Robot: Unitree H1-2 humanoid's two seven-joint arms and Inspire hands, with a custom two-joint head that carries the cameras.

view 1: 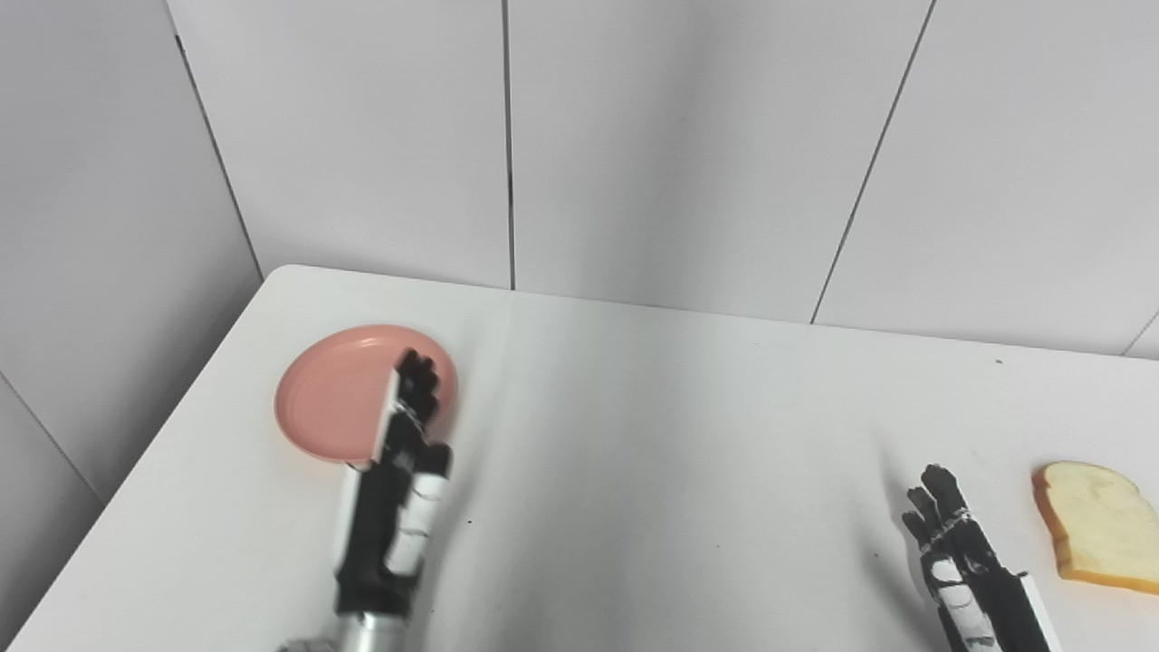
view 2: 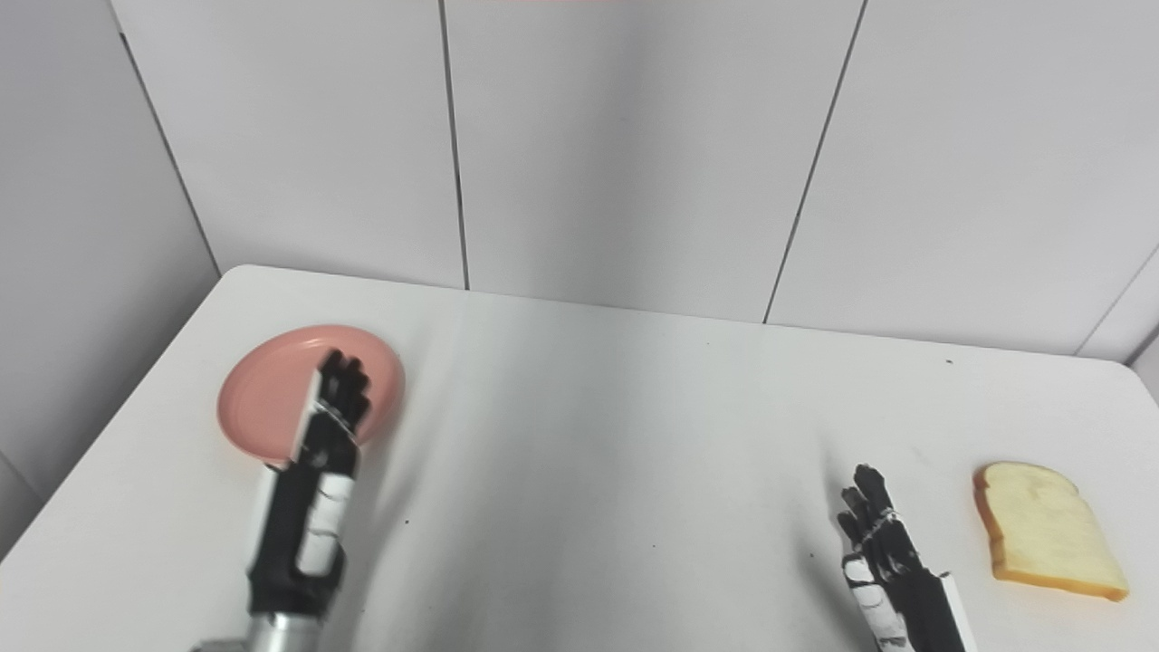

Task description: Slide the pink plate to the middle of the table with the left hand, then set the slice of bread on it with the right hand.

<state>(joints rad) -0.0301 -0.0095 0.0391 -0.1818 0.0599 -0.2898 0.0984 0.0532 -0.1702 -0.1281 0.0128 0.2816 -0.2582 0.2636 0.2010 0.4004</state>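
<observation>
The pink plate [view 1: 335, 394] lies flat on the white table [view 1: 634, 453] at the far left. My left hand [view 1: 403, 453] reaches over the plate's right part with its fingers stretched out and apart, fingertips above the plate; it holds nothing. The slice of bread [view 1: 1100, 525] lies flat near the table's right edge. My right hand [view 1: 960, 552] is open, fingers straight, at the lower right, a little to the left of the bread and apart from it. The plate [view 2: 281, 389] and the bread [view 2: 1046, 534] also show in the right eye view.
A grey panelled wall [view 1: 579, 136] stands behind the table and along its left side. The table's left edge runs close to the plate.
</observation>
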